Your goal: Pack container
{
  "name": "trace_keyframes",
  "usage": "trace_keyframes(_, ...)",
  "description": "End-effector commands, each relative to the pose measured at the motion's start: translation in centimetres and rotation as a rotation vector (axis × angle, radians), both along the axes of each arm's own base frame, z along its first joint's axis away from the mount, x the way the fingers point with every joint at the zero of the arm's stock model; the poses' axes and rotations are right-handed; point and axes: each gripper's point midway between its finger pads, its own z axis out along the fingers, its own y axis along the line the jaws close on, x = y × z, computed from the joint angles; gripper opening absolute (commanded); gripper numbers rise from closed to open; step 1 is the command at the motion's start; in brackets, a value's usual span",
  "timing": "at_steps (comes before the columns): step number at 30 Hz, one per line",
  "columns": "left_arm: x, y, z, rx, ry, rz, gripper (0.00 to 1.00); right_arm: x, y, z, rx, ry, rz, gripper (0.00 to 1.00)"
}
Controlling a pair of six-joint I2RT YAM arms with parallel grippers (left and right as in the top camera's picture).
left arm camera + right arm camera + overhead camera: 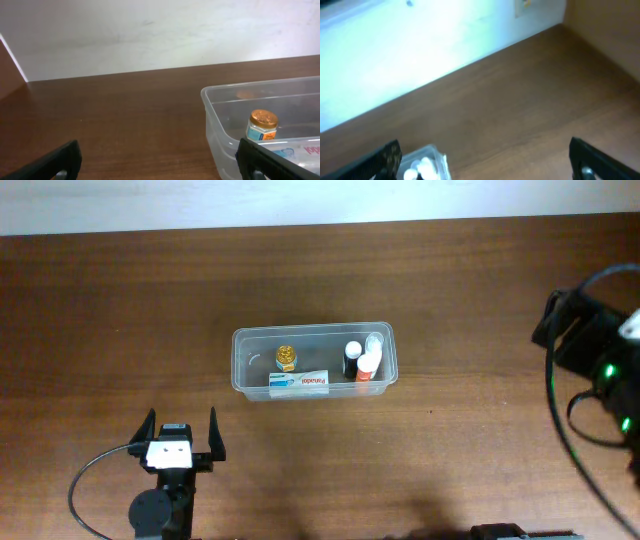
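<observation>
I have the clear, translucent plastic rectangular container (pixel 254 362) sitting on the brown wooden table (pixel 450 270), long side across my overhead view. It has rounded corners, a thin rim all round, and walls clear enough to see the contents through them. Inside, a white-and-blue tube (pixel 299 383) lies flat along the container's near long wall. A small jar with a gold lid (pixel 287 358) stands just behind it, toward the container's middle. At the container's right end a black bottle with a white cap (pixel 352 358) and an orange bottle with a white cap (pixel 368 367) stand touching each other. The tube carries red lettering and the jar a blue-and-white label with an orange patch, but neither is sharp enough for me to read, even from the left wrist view, where the jar (pixel 262 126) shows over the container's near rim. The left gripper (pixel 181 418) sits clear of the container, off its near left corner, fingers spread wide with nothing between them. The right gripper (pixel 490 165) is also spread wide and empty — its blurred view catches only a corner of the container (pixel 439 161) low down.
</observation>
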Motion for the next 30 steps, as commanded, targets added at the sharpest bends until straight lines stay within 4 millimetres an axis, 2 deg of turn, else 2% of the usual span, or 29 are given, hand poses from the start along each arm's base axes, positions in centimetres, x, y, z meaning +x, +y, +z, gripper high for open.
trace_keyframes(1,-0.1,0.1,0.0,0.021,0.0,0.006,0.99,-0.8,1.5,-1.9,-0.051,-0.04,0.12,0.98)
trace_keyframes(5,-0.1,0.1,0.0,0.021,0.0,0.006,0.99,-1.5,2.4,-3.3,-0.082,-0.17,0.19,0.98)
trace_keyframes(10,-0.1,0.1,0.0,0.021,0.0,0.006,0.99,-2.4,2.6,-5.6,-0.088,-0.29,0.197,0.98)
trace_keyframes(15,-0.1,0.1,0.0,0.021,0.0,0.006,0.99,-2.8,4.2,-7.1,-0.197,-0.431,0.313,0.98)
trace_keyframes(19,-0.1,0.1,0.0,0.021,0.0,0.006,0.99,-2.9,5.1,-9.9,-0.212,-0.489,0.366,0.98)
trace_keyframes(30,-0.1,0.1,0.0,0.021,0.0,0.006,0.99,-2.2,5.8,-17.2,-0.228,-0.63,0.389,0.98)
